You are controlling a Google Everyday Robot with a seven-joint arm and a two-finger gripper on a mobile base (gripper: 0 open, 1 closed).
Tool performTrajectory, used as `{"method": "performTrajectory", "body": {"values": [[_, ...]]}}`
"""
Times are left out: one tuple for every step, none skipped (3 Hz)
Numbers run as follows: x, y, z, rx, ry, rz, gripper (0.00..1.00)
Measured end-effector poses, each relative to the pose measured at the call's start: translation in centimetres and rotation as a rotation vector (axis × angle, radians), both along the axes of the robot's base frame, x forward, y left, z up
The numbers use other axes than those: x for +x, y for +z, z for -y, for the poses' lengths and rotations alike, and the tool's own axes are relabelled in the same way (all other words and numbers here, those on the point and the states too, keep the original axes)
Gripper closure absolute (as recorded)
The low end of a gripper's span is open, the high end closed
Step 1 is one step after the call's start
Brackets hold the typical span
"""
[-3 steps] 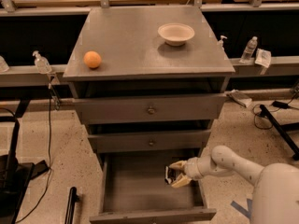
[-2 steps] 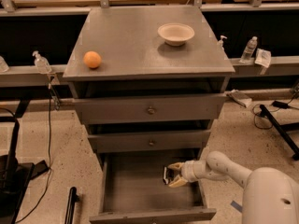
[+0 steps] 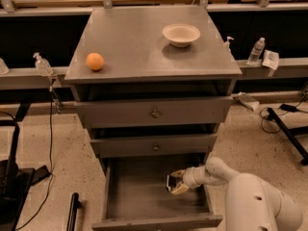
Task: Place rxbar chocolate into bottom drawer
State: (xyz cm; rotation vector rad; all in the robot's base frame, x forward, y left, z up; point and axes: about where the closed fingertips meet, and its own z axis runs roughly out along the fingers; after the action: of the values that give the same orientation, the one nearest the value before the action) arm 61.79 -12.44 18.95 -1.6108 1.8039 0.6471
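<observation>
Gripper (image 3: 175, 183) has crept a bit further left into the open bottom drawer (image 3: 137, 198). Its fingers are opening around the rxbar chocolate (image 3: 169, 182) low over the drawer floor, I guess so it lands flat once released.

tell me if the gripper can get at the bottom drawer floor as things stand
Probably yes. The bottom drawer stands pulled out, and the gripper, opening around the rxbar chocolate, hangs inside its right side. Nothing shows between it and the drawer floor.
</observation>
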Motion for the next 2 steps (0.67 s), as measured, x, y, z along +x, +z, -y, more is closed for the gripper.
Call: {"method": "performTrajectory", "body": {"values": [[0.17,-1.51,-0.13,0.009,0.019,-0.034,0.59],[0.30,-1.52,-0.21,0.011,0.022,-0.034,0.36]]}}
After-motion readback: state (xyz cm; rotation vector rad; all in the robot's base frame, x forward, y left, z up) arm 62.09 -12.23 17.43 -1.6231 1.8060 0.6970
